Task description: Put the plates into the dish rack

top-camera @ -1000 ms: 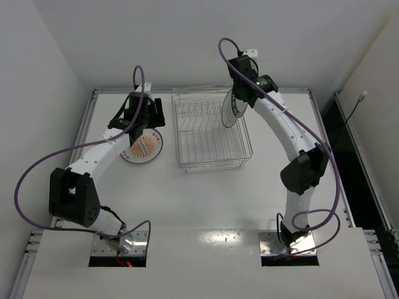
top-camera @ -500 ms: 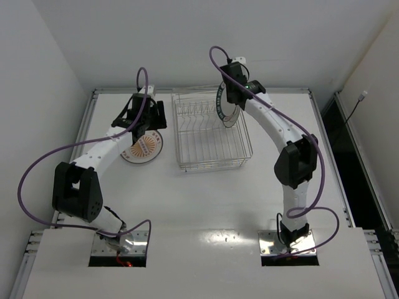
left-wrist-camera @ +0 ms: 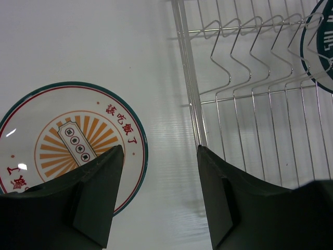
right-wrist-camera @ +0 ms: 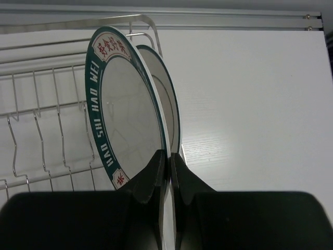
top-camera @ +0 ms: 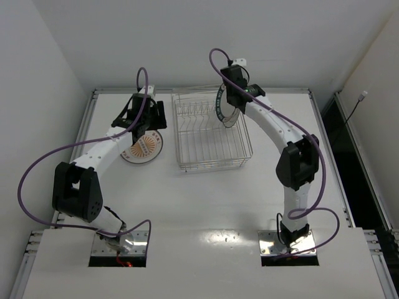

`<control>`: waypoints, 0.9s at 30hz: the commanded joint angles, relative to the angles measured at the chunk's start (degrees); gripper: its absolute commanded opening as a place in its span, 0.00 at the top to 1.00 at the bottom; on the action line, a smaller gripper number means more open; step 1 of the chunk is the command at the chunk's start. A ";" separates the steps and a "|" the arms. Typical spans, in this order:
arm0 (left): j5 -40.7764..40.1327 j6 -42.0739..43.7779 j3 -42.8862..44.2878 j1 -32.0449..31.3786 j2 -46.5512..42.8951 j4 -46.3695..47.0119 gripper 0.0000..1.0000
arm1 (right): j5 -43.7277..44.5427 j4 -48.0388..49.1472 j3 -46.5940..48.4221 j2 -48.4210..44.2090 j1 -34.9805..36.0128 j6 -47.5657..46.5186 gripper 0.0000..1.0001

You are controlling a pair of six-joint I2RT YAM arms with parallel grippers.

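The sunburst plate (top-camera: 143, 147) lies flat on the table left of the dish rack (top-camera: 209, 152); it also shows in the left wrist view (left-wrist-camera: 67, 140). My left gripper (top-camera: 142, 119) (left-wrist-camera: 158, 151) is open and empty, above the gap between that plate and the rack's left wall (left-wrist-camera: 190, 99). My right gripper (top-camera: 232, 93) (right-wrist-camera: 169, 156) is shut on the upper rim of the teal-lettered plate (top-camera: 225, 109) (right-wrist-camera: 125, 114), holding it upright over the rack's back right tines (right-wrist-camera: 39, 130). A second white rim (right-wrist-camera: 167, 99) shows close behind it. I cannot tell whether that is another plate.
White walls close in the table at the back and left. A raised metal rail (top-camera: 274, 91) runs along the back edge just behind the rack. A dark gap (top-camera: 358, 156) lies beyond the table's right side.
My right gripper has carried the teal-lettered plate a little to the left, over the rack's back right corner. My left gripper has barely moved.
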 commanded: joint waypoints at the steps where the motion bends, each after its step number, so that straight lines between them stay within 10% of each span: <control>1: 0.46 0.36 1.74 -0.14 -0.05 1.01 0.44 | 4.65 2.54 3.11 -5.24 -0.67 -1.12 1.00; 27: 0.46 0.36 1.74 -0.14 -0.05 1.01 0.44 | 1.66 3.60 -1.19 -4.01 -2.25 -1.64 1.00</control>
